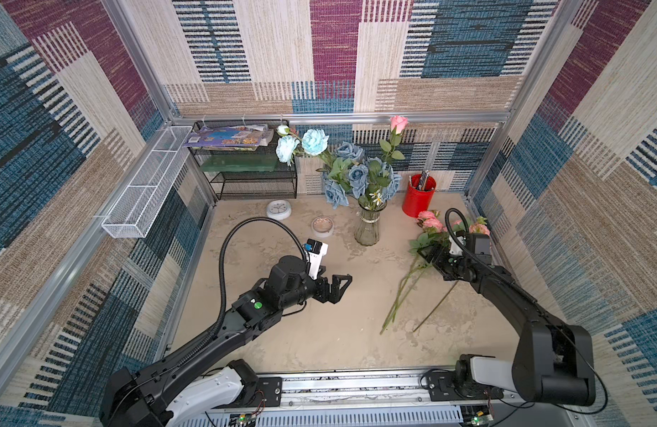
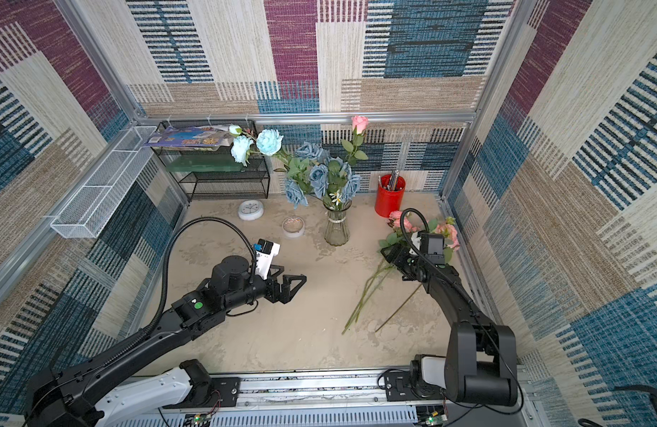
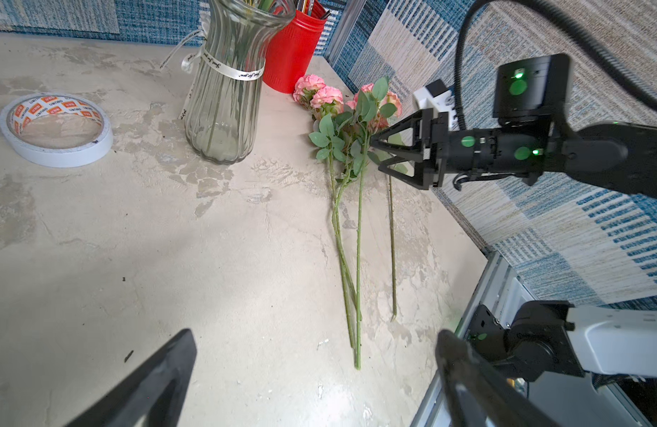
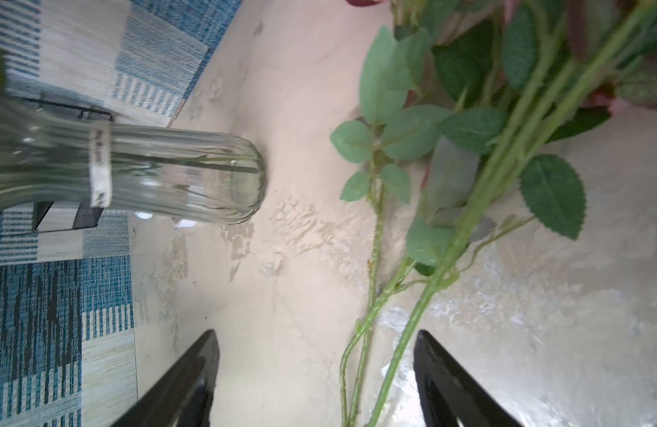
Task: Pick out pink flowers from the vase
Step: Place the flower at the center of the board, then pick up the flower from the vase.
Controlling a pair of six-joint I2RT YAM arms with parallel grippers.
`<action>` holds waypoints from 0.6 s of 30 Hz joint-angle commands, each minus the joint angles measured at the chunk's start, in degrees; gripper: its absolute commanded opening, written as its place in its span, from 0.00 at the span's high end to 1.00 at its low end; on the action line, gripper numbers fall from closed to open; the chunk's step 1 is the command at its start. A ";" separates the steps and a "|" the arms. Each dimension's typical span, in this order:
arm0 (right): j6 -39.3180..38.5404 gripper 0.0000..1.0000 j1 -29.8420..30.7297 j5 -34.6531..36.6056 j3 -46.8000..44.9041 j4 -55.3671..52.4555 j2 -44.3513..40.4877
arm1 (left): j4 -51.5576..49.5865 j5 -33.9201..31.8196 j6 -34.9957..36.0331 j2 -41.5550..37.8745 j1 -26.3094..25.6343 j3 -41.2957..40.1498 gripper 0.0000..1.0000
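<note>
The clear ribbed vase (image 1: 366, 229) (image 2: 336, 229) stands at the back middle, with one tall pink rose (image 1: 398, 123) (image 2: 359, 124) in it among blue roses. Several pink flowers (image 1: 430, 222) (image 2: 397, 220) (image 3: 323, 96) lie on the table to the right of the vase, their stems (image 1: 401, 295) pointing toward the front. My right gripper (image 1: 425, 251) (image 3: 375, 153) (image 4: 315, 340) hovers open over their leaves, and the green stems (image 4: 371, 332) run between its spread fingers. My left gripper (image 1: 341, 284) (image 3: 315, 340) is open and empty at mid-table, left of the stems.
A red pen cup (image 1: 418, 196) stands behind the lying flowers at the right wall. A tape roll (image 1: 322, 226) and a white clock (image 1: 278, 209) sit left of the vase. A black mesh shelf (image 1: 245, 162) and a white wire basket (image 1: 149, 185) are at the back left.
</note>
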 commanded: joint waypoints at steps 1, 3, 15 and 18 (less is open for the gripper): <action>-4.51 0.14 2.17 -1.68 2.21 0.58 -5.21 | 1.87 0.70 -1.03 0.47 0.09 0.19 0.01; -4.73 0.12 3.72 -0.17 2.95 3.90 -8.06 | 2.19 0.80 -1.30 0.80 0.08 0.11 0.01; -3.44 0.12 3.64 2.99 7.15 45.16 9.95 | 7.09 6.80 -1.73 -1.75 0.13 -1.00 0.01; -2.85 0.14 2.85 -2.36 14.70 50.52 20.68 | 8.41 7.07 0.24 -2.92 0.10 -2.00 0.01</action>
